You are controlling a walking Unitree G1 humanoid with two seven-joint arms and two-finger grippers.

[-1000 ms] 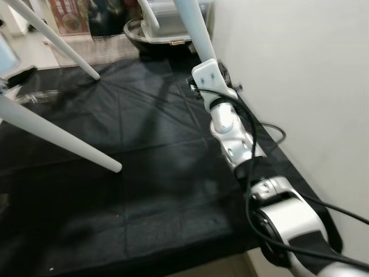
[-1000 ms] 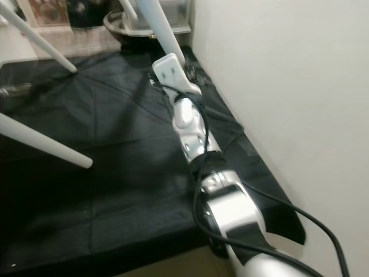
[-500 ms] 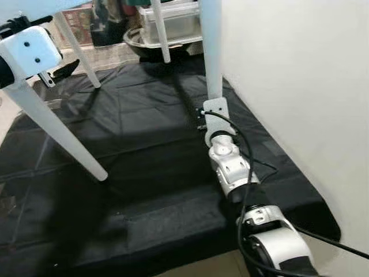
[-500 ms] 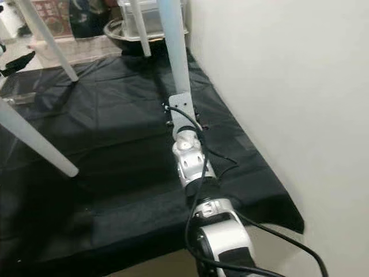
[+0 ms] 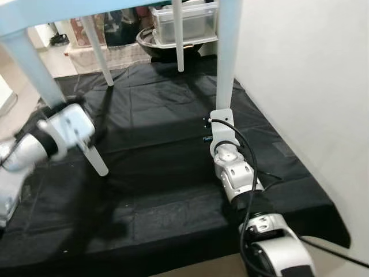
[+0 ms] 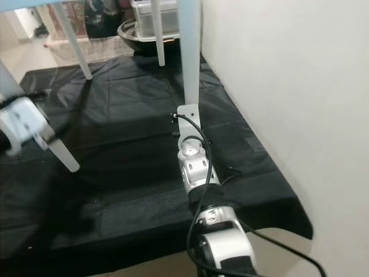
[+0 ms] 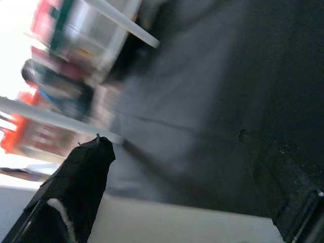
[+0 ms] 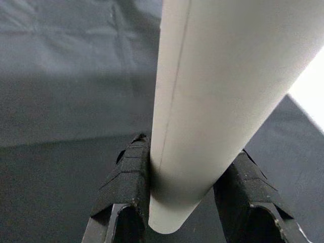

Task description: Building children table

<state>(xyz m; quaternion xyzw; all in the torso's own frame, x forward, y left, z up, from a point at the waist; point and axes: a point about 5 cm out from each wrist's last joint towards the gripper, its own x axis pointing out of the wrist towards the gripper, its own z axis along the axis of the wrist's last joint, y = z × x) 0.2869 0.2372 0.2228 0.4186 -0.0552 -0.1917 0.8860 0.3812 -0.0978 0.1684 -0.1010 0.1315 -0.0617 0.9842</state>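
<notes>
while the right end effector clamps a table leg [image 8: 202, 101], both arms reach forward.

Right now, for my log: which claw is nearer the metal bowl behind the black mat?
Right. The right claw grips the table leg near the wall, closer to the metal bowl. The left claw is near the leg at the mat's opposite side.

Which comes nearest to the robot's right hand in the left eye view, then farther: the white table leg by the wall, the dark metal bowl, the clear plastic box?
1. White table leg, gripped by the right hand.
2. Dark metal bowl, far mat edge.
3. Clear plastic box, just behind the bowl.
</notes>
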